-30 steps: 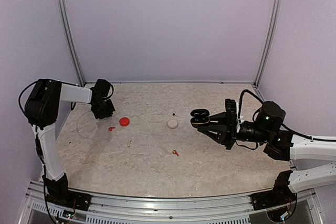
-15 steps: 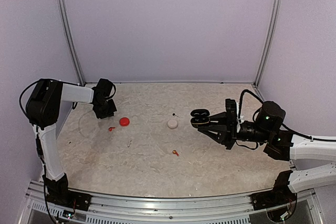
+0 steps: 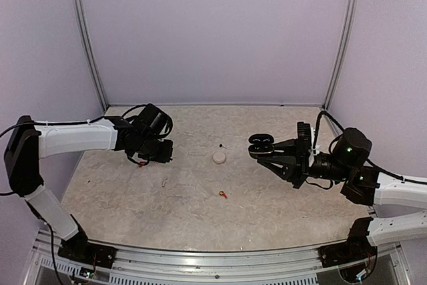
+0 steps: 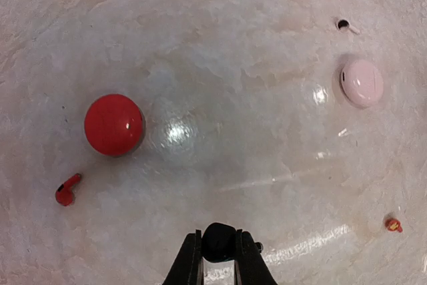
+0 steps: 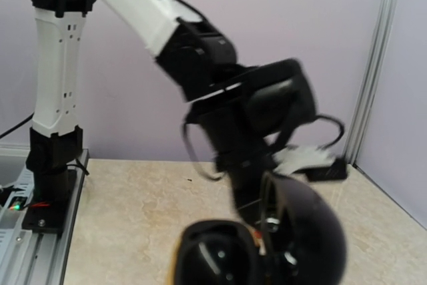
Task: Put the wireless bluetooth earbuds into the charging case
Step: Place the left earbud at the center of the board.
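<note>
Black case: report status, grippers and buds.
Left gripper shut on black bud. Right gripper shut on open black case. Pale case on table between them.

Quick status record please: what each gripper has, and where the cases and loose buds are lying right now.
left gripper: shut on what looks like a black earbud
right gripper: shut on black case, lid open, held off the table
red case: closed, on table
red earbud: loose, apart from red case
pale case: closed, on table
orange earbud: loose, mid-table
pale earbud: loose
</note>
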Robot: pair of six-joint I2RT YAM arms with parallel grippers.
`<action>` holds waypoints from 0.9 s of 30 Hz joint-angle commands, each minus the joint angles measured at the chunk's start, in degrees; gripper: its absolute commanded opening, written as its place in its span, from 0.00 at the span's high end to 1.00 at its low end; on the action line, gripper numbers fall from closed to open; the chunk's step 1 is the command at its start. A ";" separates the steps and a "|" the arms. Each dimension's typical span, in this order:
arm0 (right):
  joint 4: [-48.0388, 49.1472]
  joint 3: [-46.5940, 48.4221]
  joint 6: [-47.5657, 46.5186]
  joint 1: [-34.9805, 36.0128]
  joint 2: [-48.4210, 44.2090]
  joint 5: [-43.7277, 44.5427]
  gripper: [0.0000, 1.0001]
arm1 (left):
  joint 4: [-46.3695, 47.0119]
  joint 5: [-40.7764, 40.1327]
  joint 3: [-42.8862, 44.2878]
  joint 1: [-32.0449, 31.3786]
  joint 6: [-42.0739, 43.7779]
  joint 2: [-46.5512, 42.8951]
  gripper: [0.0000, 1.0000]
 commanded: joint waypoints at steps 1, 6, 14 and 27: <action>0.02 -0.63 1.09 -0.51 -0.56 0.47 1.00 | -4.99 3.98 -4.39 -6.72 3.61 -2.76 0.89; -0.94 0.43 1.04 -0.50 -0.26 0.00 1.00 | -6.67 4.88 -6.75 -13.20 4.83 -2.54 0.88; -2.17 1.02 0.79 -0.51 -0.53 -0.11 1.00 | -8.60 4.58 -8.03 -19.74 8.96 2.27 0.88; -3.01 1.30 0.55 -0.52 -0.69 0.00 1.00 | -9.39 1.94 -5.32 -20.55 12.04 5.07 0.59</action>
